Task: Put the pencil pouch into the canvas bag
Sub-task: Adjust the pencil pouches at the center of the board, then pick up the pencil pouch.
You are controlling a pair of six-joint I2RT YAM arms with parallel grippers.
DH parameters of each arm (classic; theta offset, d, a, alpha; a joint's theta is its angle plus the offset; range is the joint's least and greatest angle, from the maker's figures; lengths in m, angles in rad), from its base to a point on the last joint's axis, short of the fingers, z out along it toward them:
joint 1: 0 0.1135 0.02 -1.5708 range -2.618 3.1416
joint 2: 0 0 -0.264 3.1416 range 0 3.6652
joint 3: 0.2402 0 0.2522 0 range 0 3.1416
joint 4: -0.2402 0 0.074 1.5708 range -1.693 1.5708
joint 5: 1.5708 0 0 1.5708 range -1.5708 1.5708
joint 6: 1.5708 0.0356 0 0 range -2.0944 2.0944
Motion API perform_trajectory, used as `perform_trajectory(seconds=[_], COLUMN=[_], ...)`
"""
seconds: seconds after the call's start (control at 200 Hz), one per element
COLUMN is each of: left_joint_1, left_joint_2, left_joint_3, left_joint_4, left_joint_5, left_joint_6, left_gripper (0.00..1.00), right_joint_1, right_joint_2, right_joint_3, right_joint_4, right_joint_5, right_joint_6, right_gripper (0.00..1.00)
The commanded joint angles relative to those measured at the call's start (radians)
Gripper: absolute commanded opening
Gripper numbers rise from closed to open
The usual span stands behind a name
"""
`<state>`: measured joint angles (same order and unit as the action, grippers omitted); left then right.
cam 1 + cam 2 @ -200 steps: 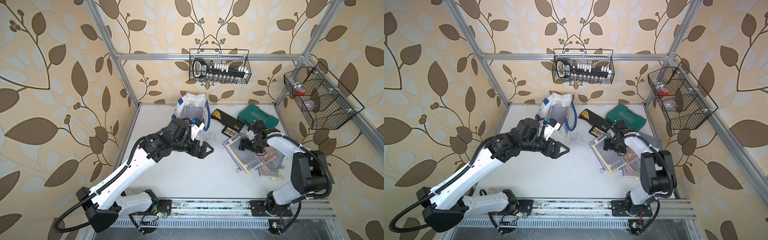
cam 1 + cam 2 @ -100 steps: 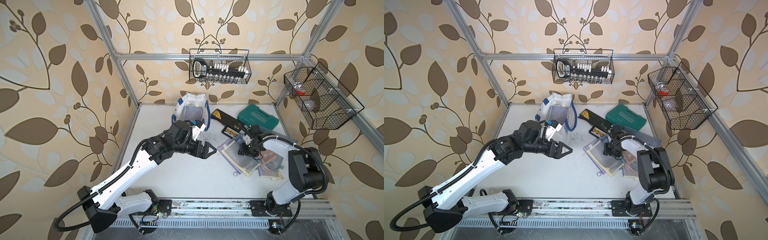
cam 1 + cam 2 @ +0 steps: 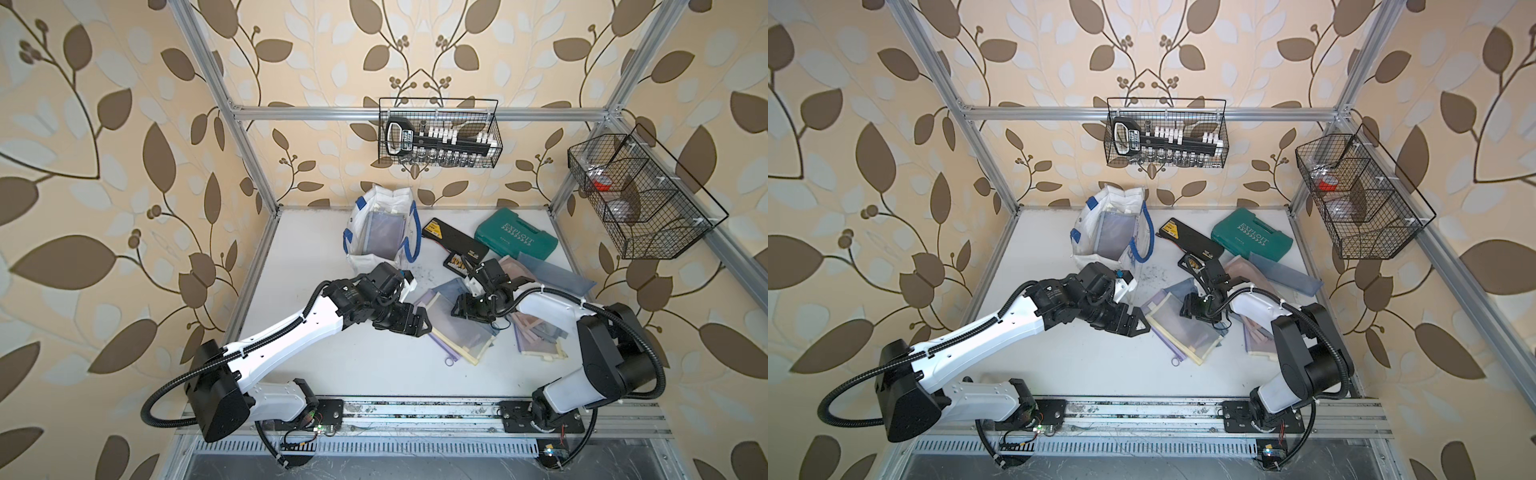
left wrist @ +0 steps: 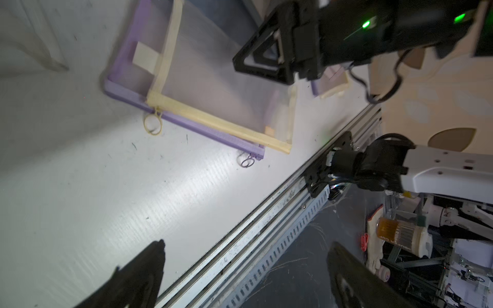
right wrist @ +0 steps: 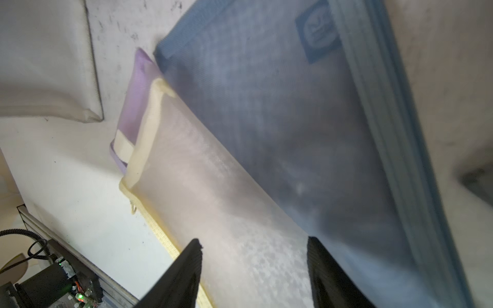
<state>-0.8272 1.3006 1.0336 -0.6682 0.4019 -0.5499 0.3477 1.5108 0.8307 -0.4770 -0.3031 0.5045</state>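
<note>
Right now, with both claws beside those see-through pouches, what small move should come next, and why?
Probably the left gripper should ease forward and close on the near edge of the cream-trimmed pouch. Its jaws stand wide open and empty beside that edge, while the right gripper sits over the pouch with its jaws apart. The canvas bag stands upright just beyond the left gripper.

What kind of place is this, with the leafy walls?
Probably a robot practice booth, not a home: left arm and right arm mounted on a metal rail, an aluminium frame with leafy wallpaper, and a wire basket of tools.
</note>
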Motion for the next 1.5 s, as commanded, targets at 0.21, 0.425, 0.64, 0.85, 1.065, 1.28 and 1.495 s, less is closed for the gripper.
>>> perform_trajectory(seconds=[0.21,0.425,0.64,0.85,1.065,1.28,1.495], left_joint_1=[-0.054,-0.055,-0.055,-0.055,-0.055,-0.055,-0.055], left_joint_2=[0.190,0.328,0.454,0.507,0.503,0.463,0.354], left_joint_3=[-0.095,-0.043,0.024,0.069,0.054,0.040,0.034], left_joint_4=[0.233,0.338,0.372,0.380,0.393,0.365,0.285], left_joint_5=[0.012,0.005,-0.009,-0.012,-0.011,-0.031,-0.041], left_joint_6=[-0.135,-0.165,-0.161,-0.150,-0.158,-0.149,-0.106], left_gripper=[0.88,0.80,0.71,0.60,0.54,0.53,0.74], right_joint_1=[-0.085,-0.084,-0.061,-0.010,0.000,-0.001,-0.001], right_joint_2=[-0.061,-0.010,-0.053,-0.099,-0.148,-0.226,-0.342], right_joint_3=[-0.068,-0.100,-0.121,-0.143,-0.127,-0.100,-0.052], right_joint_4=[-0.049,-0.004,-0.008,-0.005,-0.044,-0.102,-0.146], right_joint_5=[0.015,-0.020,-0.041,-0.055,-0.037,-0.010,-0.024], right_joint_6=[-0.041,-0.046,-0.033,0.006,0.004,-0.015,-0.025], right_gripper=[0.81,0.76,0.59,0.38,0.11,0.00,0.00])
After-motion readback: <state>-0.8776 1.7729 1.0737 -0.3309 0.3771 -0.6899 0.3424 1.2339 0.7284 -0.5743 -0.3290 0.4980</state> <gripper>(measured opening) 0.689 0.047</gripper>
